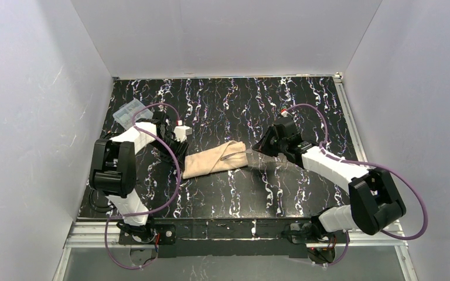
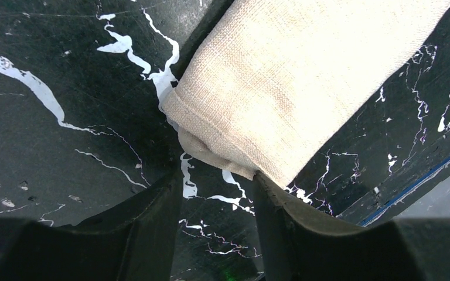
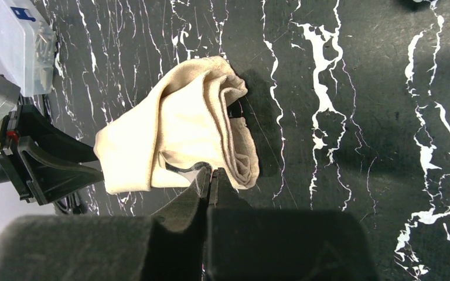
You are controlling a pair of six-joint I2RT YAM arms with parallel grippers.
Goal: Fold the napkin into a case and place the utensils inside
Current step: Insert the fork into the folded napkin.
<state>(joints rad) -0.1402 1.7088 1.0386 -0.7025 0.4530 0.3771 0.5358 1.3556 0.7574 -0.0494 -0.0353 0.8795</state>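
The napkin (image 1: 214, 161) lies mid-table, folded into a narrow layered case (image 3: 179, 120), with its open rolled end facing my right gripper. That right gripper (image 3: 212, 174) is shut on the thin silver handle of a utensil (image 3: 179, 170). The handle curves into the folds and its head is hidden, so fork or spoon cannot be told. The same handle (image 1: 236, 154) shows from above beside the right gripper (image 1: 248, 154). My left gripper (image 2: 217, 187) is open at the case's other end (image 2: 293, 82). One of its fingers (image 2: 275, 205) touches the cloth's corner, and only table shows between the jaws.
A clear plastic compartment box (image 1: 128, 111) stands at the back left, also seen as the box (image 3: 14, 44) from the right wrist. The left gripper (image 3: 53, 167) sits at the cloth's left end. White walls enclose the black marbled table (image 1: 304, 105).
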